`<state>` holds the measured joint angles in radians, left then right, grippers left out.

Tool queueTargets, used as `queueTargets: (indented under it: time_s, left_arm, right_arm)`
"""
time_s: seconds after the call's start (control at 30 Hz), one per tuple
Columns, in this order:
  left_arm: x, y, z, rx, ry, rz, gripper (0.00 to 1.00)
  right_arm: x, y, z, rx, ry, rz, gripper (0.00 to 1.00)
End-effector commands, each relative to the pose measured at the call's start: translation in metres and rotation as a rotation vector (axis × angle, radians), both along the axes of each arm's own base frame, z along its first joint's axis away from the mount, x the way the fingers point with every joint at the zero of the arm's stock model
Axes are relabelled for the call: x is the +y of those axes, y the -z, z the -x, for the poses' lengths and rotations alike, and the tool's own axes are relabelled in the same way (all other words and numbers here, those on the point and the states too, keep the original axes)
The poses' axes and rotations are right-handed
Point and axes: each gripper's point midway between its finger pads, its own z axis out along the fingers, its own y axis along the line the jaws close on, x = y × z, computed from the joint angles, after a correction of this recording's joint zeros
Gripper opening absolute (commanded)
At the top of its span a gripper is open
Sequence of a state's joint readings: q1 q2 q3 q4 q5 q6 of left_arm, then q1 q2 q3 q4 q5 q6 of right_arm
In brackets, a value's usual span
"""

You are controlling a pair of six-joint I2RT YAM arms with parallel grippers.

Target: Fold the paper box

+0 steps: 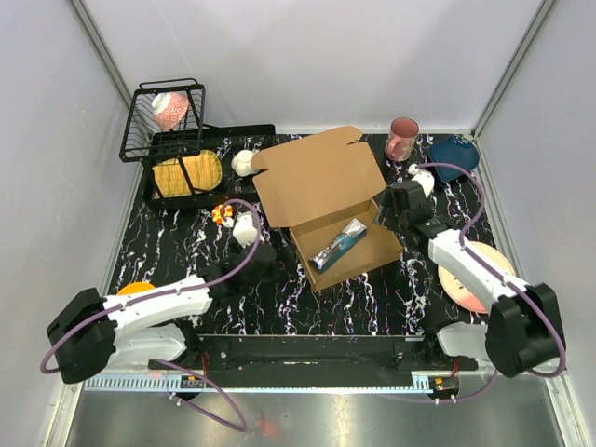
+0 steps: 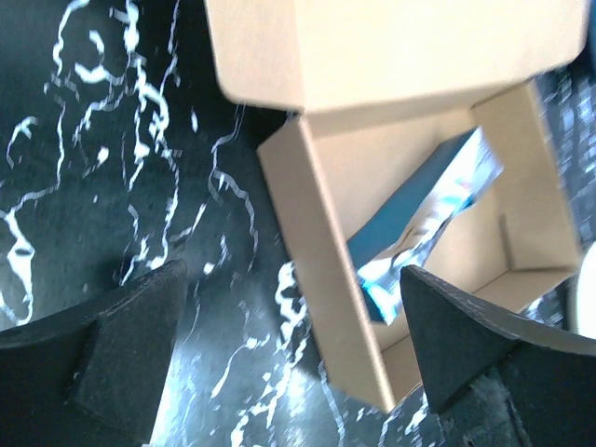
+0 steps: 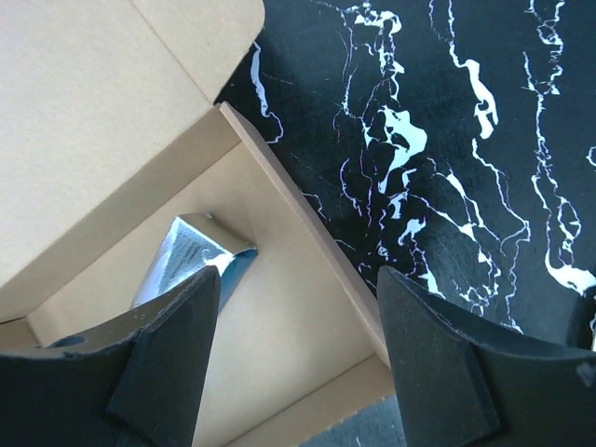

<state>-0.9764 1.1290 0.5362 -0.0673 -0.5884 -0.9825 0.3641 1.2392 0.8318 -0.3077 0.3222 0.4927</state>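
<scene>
Table (image 1: 168, 251): black, white-veined.
Paper box (image 1: 317, 177): brown cardboard, mid-table between both arms, lid open toward the far side.
Left gripper (image 2: 291, 275): fingers spread wide, empty, by the box's left wall.
Right gripper (image 3: 298, 275): spread wide, empty, by the right wall.
Packet (image 1: 339, 245): blue-silver, inside the box.

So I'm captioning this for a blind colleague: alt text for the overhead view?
An open brown box, lid raised, sits on the black table with a blue-silver packet inside. The left gripper and right gripper flank it. A wire basket and pink cup stand behind.
</scene>
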Motion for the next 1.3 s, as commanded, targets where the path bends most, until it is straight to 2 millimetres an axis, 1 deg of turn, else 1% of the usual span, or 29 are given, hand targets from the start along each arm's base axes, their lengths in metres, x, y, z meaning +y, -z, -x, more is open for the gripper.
queueTargets:
  time_s: [0.0, 0.03, 0.1, 0.13, 0.2, 0.23, 0.27, 0.3, 0.37, 0.4, 0.47, 0.5, 0.57, 0.6, 0.67, 0.73, 0.77, 0.8, 0.87, 0.9, 0.93, 1.0, 1.03, 1.07, 1.1, 1.13, 1.2, 1.23, 1.27]
  left_arm:
    - [-0.005, -0.041, -0.025, -0.115, -0.027, 0.192, 0.99]
    - [-0.001, -0.041, -0.03, -0.111, -0.033, 0.213, 0.99]
    - [0.001, -0.034, -0.034, -0.087, -0.031, 0.209, 0.99]
    - [0.002, -0.031, -0.035, -0.075, -0.022, 0.208, 0.99]
    - [0.001, -0.023, -0.035, -0.056, -0.01, 0.198, 0.99]
    - [-0.005, -0.026, -0.036, -0.068, 0.021, 0.223, 0.99]
    - [-0.005, -0.018, -0.034, -0.056, 0.032, 0.224, 0.99]
    - [-0.006, -0.022, -0.037, -0.07, 0.035, 0.247, 0.99]
    - [-0.007, -0.017, -0.036, -0.057, 0.046, 0.26, 0.99]
    - [-0.006, -0.016, -0.038, -0.053, 0.041, 0.258, 0.99]
    - [-0.005, -0.018, -0.041, -0.045, 0.041, 0.256, 0.99]
    - [0.0, -0.016, -0.042, -0.039, 0.028, 0.246, 0.99]
    - [0.004, -0.023, -0.045, -0.053, 0.014, 0.256, 0.99]
    - [0.01, -0.023, -0.048, -0.055, 0.002, 0.247, 0.99]
    - [0.016, -0.031, -0.051, -0.071, -0.01, 0.249, 0.99]
    - [0.026, -0.031, -0.054, -0.062, -0.031, 0.224, 0.99]
    - [0.029, -0.04, -0.057, -0.077, -0.035, 0.227, 0.99]
    - [0.036, -0.04, -0.059, -0.073, -0.051, 0.209, 0.99]
    - [0.041, -0.053, -0.062, -0.101, -0.062, 0.21, 0.99]
    - [0.049, -0.056, -0.065, -0.111, -0.079, 0.192, 0.99]
    - [0.051, -0.067, -0.068, -0.136, -0.085, 0.198, 0.99]
    - [0.062, -0.077, -0.076, -0.159, -0.106, 0.186, 0.99]
    - [0.064, -0.091, -0.082, -0.185, -0.11, 0.193, 0.99]
    - [0.067, -0.098, -0.087, -0.198, -0.109, 0.196, 0.99]
    - [0.07, -0.108, -0.095, -0.222, -0.092, 0.198, 0.99]
    - [0.068, -0.122, -0.105, -0.247, -0.076, 0.205, 0.99]
    - [0.065, -0.14, -0.123, -0.289, -0.007, 0.198, 0.99]
    - [0.057, -0.147, -0.142, -0.288, 0.028, 0.195, 0.99]
    - [0.052, -0.151, -0.152, -0.286, 0.066, 0.198, 0.99]
  right_arm:
    - [0.004, -0.003, -0.029, -0.06, -0.027, 0.029, 0.74]
    - [0.003, 0.01, -0.03, -0.027, -0.026, 0.038, 0.75]
    - [0.003, 0.021, -0.032, -0.005, -0.023, 0.04, 0.75]
    - [0.005, 0.031, -0.032, 0.02, -0.025, 0.041, 0.75]
    - [0.007, 0.042, -0.03, 0.039, -0.029, 0.033, 0.75]
    - [0.009, 0.048, -0.028, 0.054, -0.034, 0.02, 0.75]
    - [0.01, 0.052, -0.026, 0.06, -0.036, 0.013, 0.75]
    - [0.012, 0.058, -0.022, 0.075, -0.043, 0.003, 0.74]
    - [0.014, 0.062, -0.017, 0.088, -0.04, -0.026, 0.74]
    - [0.017, 0.069, -0.009, 0.111, -0.054, -0.048, 0.74]
    - [0.021, 0.07, -0.002, 0.115, -0.037, -0.101, 0.73]
    - [0.025, 0.077, 0.007, 0.134, -0.045, -0.133, 0.72]
    - [0.029, 0.075, 0.016, 0.125, -0.022, -0.196, 0.72]
    - [0.034, 0.081, 0.026, 0.14, -0.026, -0.223, 0.72]
    - [0.041, 0.077, 0.035, 0.127, -0.038, -0.242, 0.71]
    - [0.046, 0.074, 0.045, 0.118, -0.046, -0.237, 0.7]
    - [0.045, 0.077, 0.05, 0.126, -0.047, -0.233, 0.7]
    - [0.045, 0.071, 0.051, 0.111, -0.047, -0.241, 0.7]
    - [0.038, 0.069, 0.055, 0.108, -0.037, -0.22, 0.72]
    - [0.036, 0.06, 0.054, 0.079, -0.042, -0.209, 0.73]
    - [0.033, 0.055, 0.054, 0.067, -0.041, -0.202, 0.73]
    - [0.03, 0.034, 0.054, 0.027, -0.06, -0.182, 0.76]
    - [0.029, 0.025, 0.053, 0.009, -0.067, -0.176, 0.77]
    - [0.027, 0.014, 0.055, 0.003, -0.07, -0.162, 0.79]
    - [0.021, 0.0, 0.055, -0.035, -0.074, -0.138, 0.79]
    - [0.017, -0.009, 0.056, -0.049, -0.072, -0.126, 0.8]
    - [0.011, -0.035, 0.059, -0.105, -0.078, -0.11, 0.81]
    - [0.01, -0.044, 0.061, -0.122, -0.085, -0.113, 0.81]
    - [0.011, -0.055, 0.062, -0.146, -0.094, -0.123, 0.81]
